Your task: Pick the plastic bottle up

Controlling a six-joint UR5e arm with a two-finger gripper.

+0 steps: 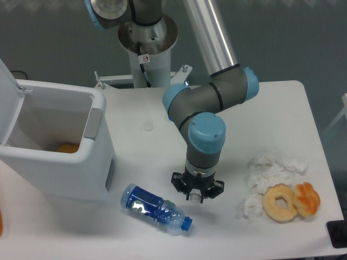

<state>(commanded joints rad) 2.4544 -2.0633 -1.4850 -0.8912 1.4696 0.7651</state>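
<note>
Nearest the front edge of the white surface point(282, 108), the plastic bottle point(154, 209) lies on its side. It is clear, with a blue label and a blue cap, and the cap end points right and toward the front. It is the only bottle in view. A dark object point(339, 234) sits at the front right corner, cut off by the frame. A sliver of something orange point(1, 223) shows at the left edge.

The gripper point(196, 195) points straight down, just right of the bottle's cap end and not touching it. Its fingers show under the black wrist flange, and it is partly open.

To the right lie a plain ring doughnut point(280, 202) and an orange glazed pastry point(307, 198), touching each other. Crumpled white tissue point(271, 170) lies just behind and left of them.

On the left stands a white bin point(59, 162) with its lid up and something orange point(68, 148) inside. It is close to the left of the bottle's base end.

Further back, the arm's grey links and blue joints rise to the base column point(146, 59) at the rear of the surface. Behind is a dull grey-blue floor or wall point(303, 38), evenly lit.
</note>
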